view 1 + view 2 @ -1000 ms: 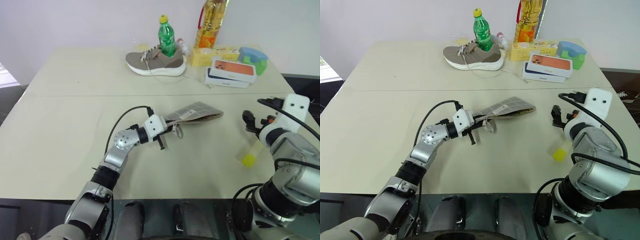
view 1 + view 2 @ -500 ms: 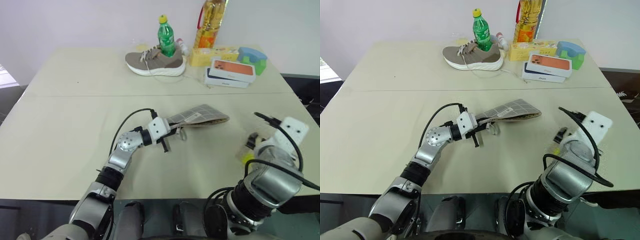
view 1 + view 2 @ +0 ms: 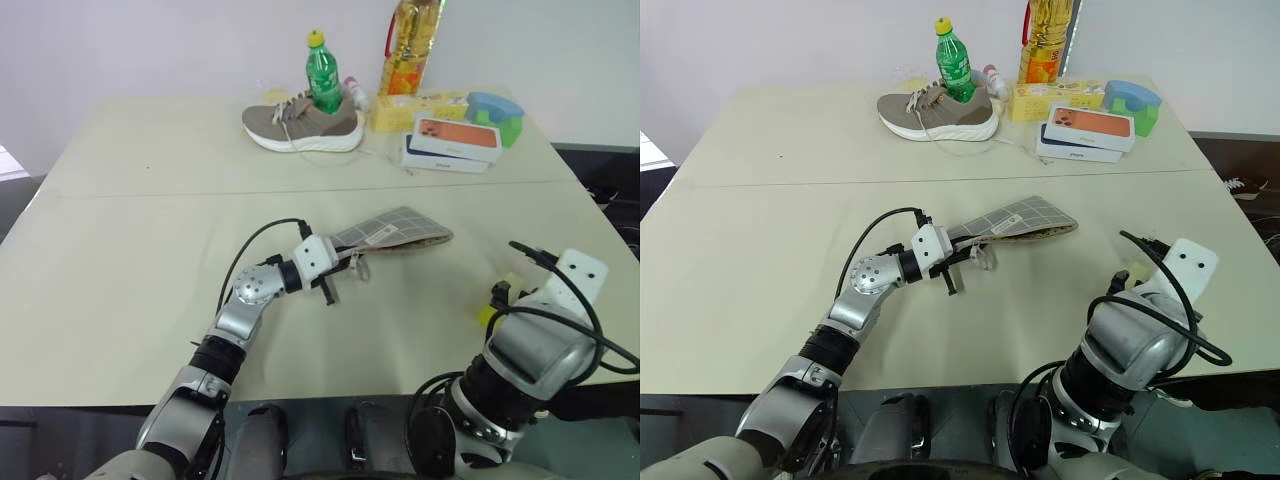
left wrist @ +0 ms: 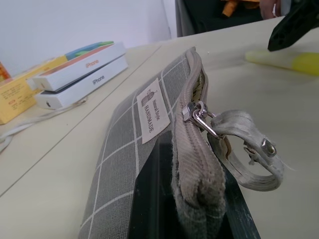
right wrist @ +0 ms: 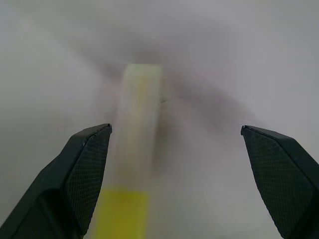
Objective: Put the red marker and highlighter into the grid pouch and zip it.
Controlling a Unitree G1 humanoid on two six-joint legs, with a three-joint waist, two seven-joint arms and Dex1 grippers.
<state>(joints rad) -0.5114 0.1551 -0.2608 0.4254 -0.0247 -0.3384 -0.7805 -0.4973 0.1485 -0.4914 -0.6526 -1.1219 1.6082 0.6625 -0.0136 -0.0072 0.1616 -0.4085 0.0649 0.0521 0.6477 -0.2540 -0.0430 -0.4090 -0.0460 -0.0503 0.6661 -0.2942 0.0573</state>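
- Left eye view: the left gripper holds the near end of the grid pouch, its fingers pressed together on the fabric, so that the pouch lies out across the middle of the table towards the robot's right. The right gripper hangs low at the table's right edge, just above the highlighter, of which a yellow bit shows beside the wrist. Along the far edge stand a shoe, a green bottle, an oil bottle and stacked phone boxes. The red marker cannot be made out on the table.
- Right eye view: the same layout; the pouch's far end is well apart from the right arm.
- Left wrist view: the pouch's zip runs up the middle and looks parted along its far stretch, the cord pull dangling loose from the slider. A white label sits on the grid fabric. The highlighter lies on the table beyond.
- Right wrist view: the two fingers are spread wide with the highlighter lying between them, pale cap pointing away; neither pad touches it.
- Progress, as a judgement: the pouch is held ready, but the highlighter is not yet grasped, and zipping remains. Whether the marker is already inside cannot be told.
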